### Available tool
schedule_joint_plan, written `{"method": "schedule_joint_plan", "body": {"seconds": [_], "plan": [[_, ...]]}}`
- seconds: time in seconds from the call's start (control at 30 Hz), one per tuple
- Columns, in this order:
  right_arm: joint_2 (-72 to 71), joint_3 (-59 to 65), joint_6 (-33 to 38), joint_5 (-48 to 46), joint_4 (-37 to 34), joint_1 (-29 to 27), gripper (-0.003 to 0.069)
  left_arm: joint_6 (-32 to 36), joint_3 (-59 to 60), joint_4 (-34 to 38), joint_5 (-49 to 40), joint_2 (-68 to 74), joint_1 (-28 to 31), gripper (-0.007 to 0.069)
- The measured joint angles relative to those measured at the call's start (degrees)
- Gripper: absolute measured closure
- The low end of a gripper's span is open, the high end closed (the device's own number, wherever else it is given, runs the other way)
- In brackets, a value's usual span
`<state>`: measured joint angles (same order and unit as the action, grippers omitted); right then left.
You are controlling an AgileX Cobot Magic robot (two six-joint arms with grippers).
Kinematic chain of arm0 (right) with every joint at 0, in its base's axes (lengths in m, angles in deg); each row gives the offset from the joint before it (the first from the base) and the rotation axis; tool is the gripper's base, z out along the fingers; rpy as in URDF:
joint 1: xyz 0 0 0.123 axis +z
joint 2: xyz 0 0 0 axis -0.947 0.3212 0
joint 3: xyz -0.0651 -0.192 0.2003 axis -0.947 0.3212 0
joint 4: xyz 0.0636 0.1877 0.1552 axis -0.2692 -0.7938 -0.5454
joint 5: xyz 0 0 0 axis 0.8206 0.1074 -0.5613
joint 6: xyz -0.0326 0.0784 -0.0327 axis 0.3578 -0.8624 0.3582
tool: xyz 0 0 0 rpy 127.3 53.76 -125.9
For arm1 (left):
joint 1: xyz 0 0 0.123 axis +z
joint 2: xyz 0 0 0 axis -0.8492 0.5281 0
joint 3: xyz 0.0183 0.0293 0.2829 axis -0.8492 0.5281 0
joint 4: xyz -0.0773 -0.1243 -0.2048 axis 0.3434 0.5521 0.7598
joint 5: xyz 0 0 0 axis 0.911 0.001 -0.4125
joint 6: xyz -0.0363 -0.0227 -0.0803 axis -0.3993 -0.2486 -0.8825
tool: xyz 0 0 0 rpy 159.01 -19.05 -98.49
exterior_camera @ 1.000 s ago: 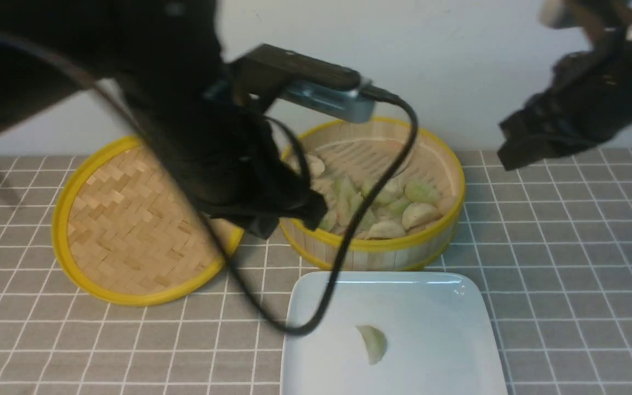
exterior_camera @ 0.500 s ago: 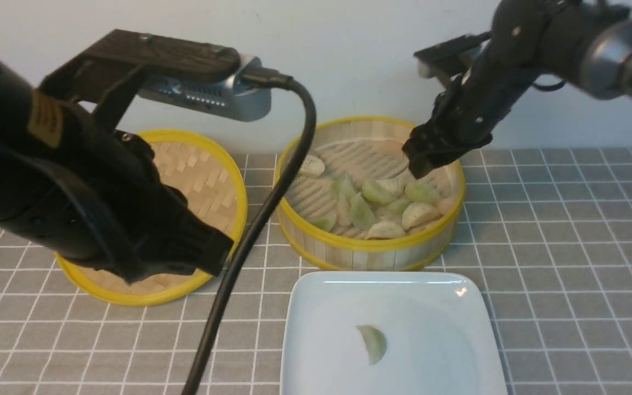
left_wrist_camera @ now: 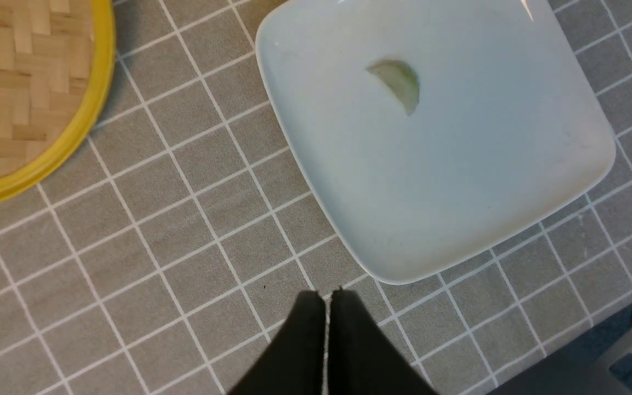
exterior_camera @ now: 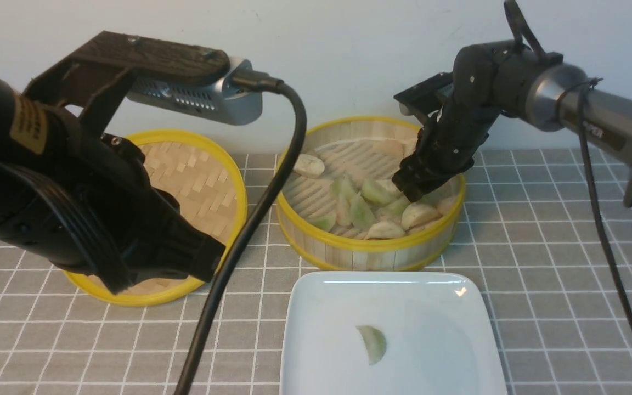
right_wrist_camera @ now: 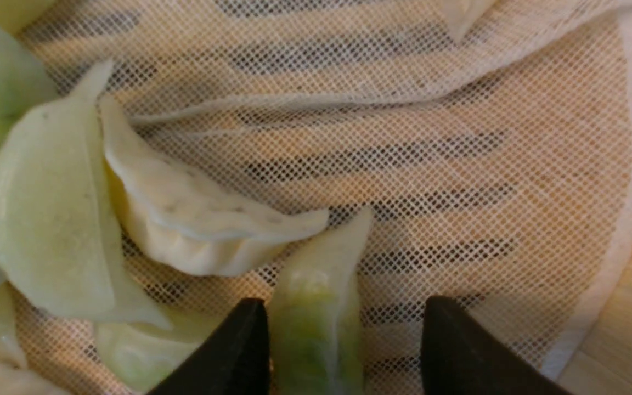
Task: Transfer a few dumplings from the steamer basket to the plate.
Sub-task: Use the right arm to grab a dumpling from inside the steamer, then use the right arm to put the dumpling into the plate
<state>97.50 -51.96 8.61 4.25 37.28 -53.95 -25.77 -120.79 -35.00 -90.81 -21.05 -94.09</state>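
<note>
The right tool [exterior_camera: 412, 189] reaches down inside the steamer basket [exterior_camera: 371, 245], its jaws spread wide and gripping nothing; in the right wrist view a pale green dumpling [right_wrist_camera: 316, 323] lies between its fingers [right_wrist_camera: 233, 356], close against one and clear of the other, on the mesh liner [right_wrist_camera: 458, 164]; a cream dumpling [right_wrist_camera: 195, 230] and more green ones lie just beyond that finger; the rest of the dumplings [exterior_camera: 361, 211] are heaped under and beside the tool in the basket's near half; the left tool [left_wrist_camera: 327, 299] hangs above the grey checked surface [left_wrist_camera: 184, 219], its fingers pressed together and empty; the plate [left_wrist_camera: 458, 219] lies just beside it, bearing a single green dumpling [left_wrist_camera: 398, 82]; the woven lid [left_wrist_camera: 20, 82] lies on its other side; seen from the front, the plate lies nearer the robot than the right tool, just before the basket.
</note>
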Motion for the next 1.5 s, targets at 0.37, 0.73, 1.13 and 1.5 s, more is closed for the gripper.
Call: {"method": "schedule_joint_plan", "body": {"seconds": [0.37, 0.73, 1.13, 1.5], "plan": [[-3.46, 0.12, -2.43, -3.81, -0.96, 0.00, 0.0470, 0.00, 0.00, 0.00, 0.00, 0.00, 0.00, 0.0629], [-24.80, 11.18, -6.07, -8.01, -6.68, 1.20, 0.0470, 0.73, 0.00, -0.06, 1.69, -0.07, 0.05, 0.0629], [-32.85, 47.82, -11.23, 3.89, -8.44, 15.18, 0.0463, 1.53, 0.00, -0.01, 1.69, -0.07, 0.05, 0.0629], [-32.14, 46.56, -16.71, 9.14, -6.10, 15.63, 0.0107, 1.73, 0.00, -0.01, 1.90, -0.07, 0.05, 0.0629]]}}
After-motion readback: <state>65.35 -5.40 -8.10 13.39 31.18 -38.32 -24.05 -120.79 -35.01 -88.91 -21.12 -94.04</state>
